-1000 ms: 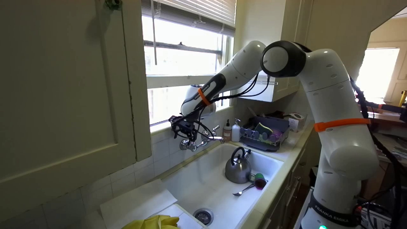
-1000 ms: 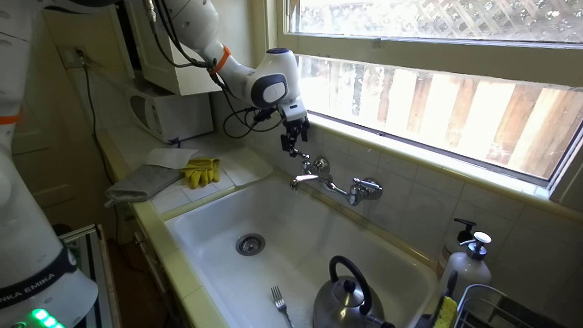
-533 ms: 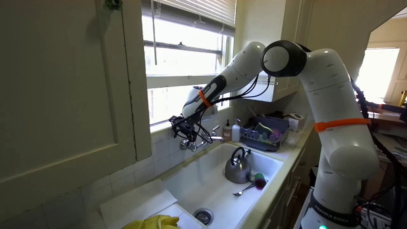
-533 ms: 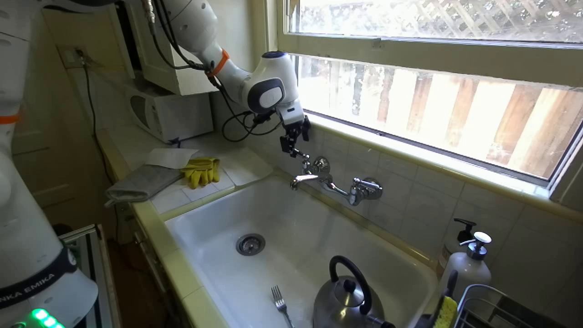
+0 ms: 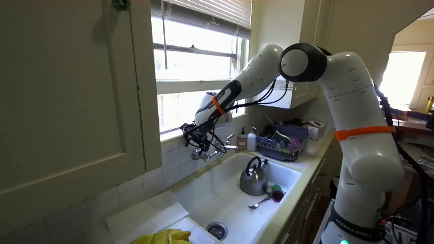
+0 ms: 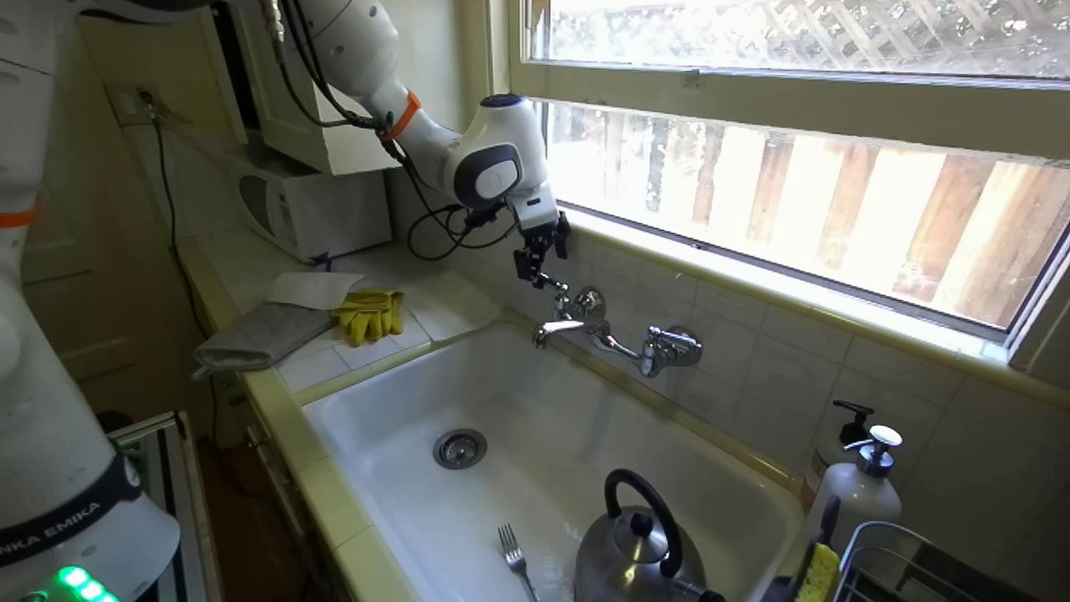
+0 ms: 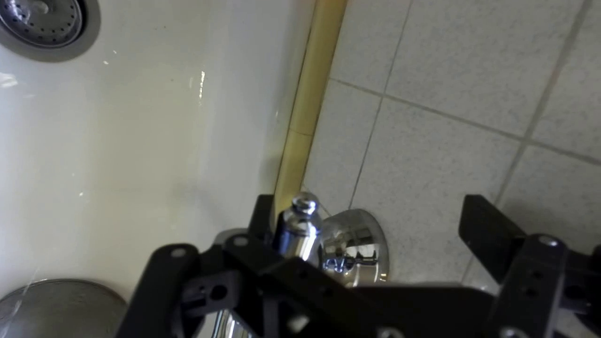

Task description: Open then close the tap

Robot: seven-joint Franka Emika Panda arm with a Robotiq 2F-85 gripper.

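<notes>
The chrome tap [image 6: 603, 336] is fixed to the tiled wall over the sink, with a handle at each end and a short spout. It also shows in an exterior view [image 5: 231, 147], partly behind my gripper. My gripper [image 6: 547, 266] points down at the handle [image 6: 553, 284] farther from the soap bottles. In the wrist view my gripper [image 7: 368, 218] is open with a wide gap. The chrome handle [image 7: 303, 234] stands inside the gap, close beside the left finger [image 7: 261, 213]. The right finger [image 7: 488, 230] is well apart from it. I cannot tell whether the left finger touches it.
The steel kettle [image 6: 639, 556] and a fork [image 6: 514, 553] lie in the white sink [image 6: 376, 426]. Soap bottles [image 6: 857, 493] and a dish rack [image 5: 283, 145] stand at one end. Yellow gloves [image 6: 369, 316] lie at the other. The window sill [image 6: 752, 284] runs just above the tap.
Over the first half second my wrist tilted and shifted very slightly by the tap handle. Since then the arm looks still. The gripper has stayed beside the handle.
</notes>
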